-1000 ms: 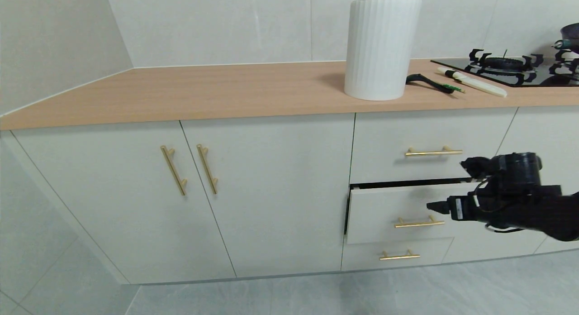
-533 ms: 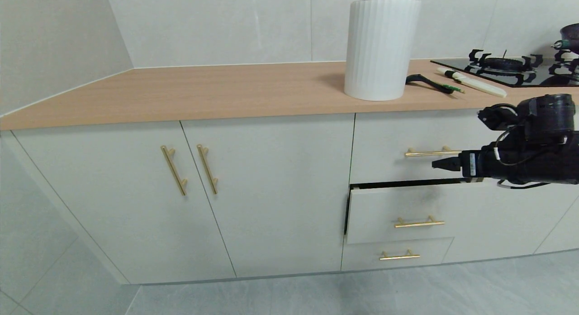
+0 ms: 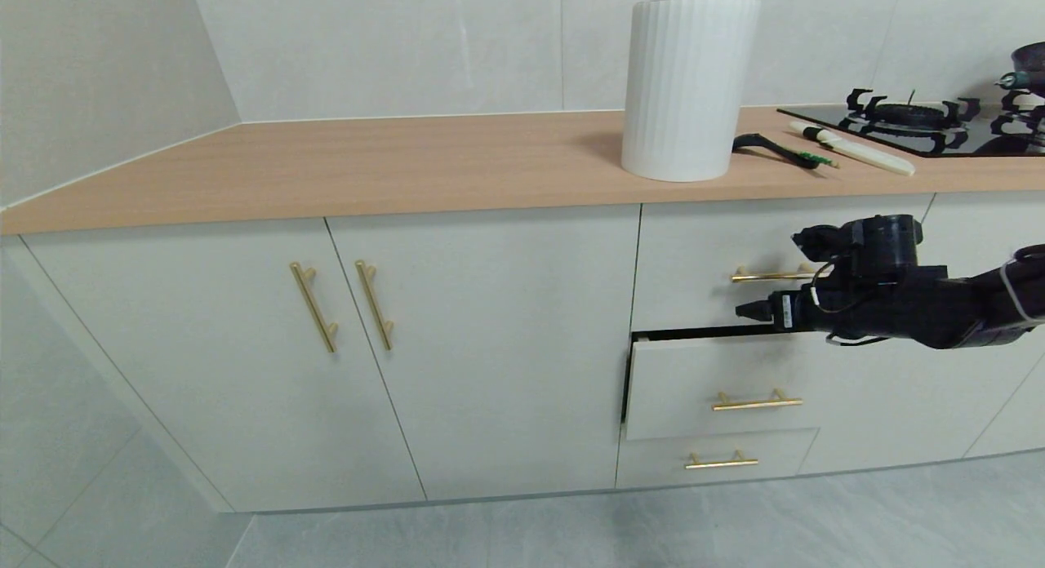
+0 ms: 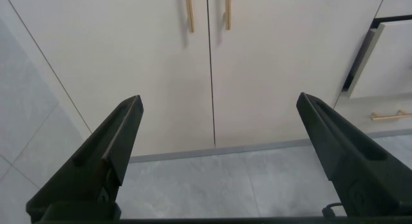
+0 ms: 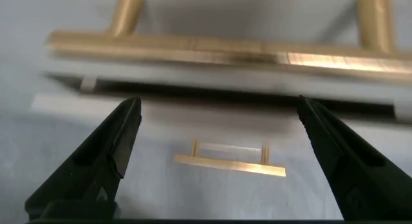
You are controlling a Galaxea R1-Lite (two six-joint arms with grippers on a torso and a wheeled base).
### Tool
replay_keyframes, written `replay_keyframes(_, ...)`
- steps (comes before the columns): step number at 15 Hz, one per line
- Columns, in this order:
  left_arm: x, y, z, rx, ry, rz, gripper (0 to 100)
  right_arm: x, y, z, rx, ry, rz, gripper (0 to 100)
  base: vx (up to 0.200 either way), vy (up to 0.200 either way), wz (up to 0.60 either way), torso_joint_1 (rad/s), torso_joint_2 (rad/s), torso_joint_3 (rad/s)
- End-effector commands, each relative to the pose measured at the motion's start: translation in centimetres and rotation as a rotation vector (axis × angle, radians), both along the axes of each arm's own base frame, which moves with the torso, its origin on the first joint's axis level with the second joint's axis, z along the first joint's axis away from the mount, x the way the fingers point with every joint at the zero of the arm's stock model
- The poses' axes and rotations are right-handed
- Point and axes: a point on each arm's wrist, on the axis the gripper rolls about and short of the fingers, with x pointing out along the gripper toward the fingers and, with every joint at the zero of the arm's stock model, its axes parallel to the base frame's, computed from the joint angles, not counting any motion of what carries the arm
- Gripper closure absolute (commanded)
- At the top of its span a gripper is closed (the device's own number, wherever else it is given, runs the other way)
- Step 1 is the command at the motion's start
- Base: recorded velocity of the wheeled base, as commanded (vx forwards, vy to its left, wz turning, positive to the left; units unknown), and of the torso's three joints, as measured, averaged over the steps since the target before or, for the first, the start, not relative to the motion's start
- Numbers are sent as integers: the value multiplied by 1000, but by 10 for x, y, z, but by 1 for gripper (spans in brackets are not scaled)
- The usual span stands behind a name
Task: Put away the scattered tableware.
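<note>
On the wooden counter, a black-handled utensil point(image 3: 775, 149) and a long white utensil point(image 3: 853, 148) lie to the right of a tall white ribbed container point(image 3: 686, 86). Below them the middle drawer point(image 3: 718, 380) stands slightly ajar, a dark gap along its top. My right gripper point(image 3: 747, 311) point(image 5: 219, 105) is open and empty, just above that gap and a little below the top drawer's gold handle point(image 3: 780, 274) point(image 5: 225, 53), which crosses close in front of its fingers. My left gripper point(image 4: 219, 100) is open and empty, low down, facing the cabinet doors point(image 4: 209, 69).
A gas hob point(image 3: 922, 123) sits at the counter's far right. Two cabinet doors with upright gold handles point(image 3: 314, 307) fill the left part. The middle drawer's handle point(image 3: 755, 402) point(image 5: 230, 163) and a bottom drawer handle point(image 3: 721, 462) lie lower. Grey tiled floor point(image 3: 571, 535) spreads below.
My right gripper rose from in front of the middle drawer's handle to the top drawer's height, then shifted left and slightly down. The drawer stays ajar as before.
</note>
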Motion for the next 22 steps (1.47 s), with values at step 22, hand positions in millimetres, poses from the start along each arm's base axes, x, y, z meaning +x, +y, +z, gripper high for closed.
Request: replay_keyframes(22,0,0,0,0,1,0,0,-1,17,-28,-78,99,-52,0,0,0,0,0,0,0)
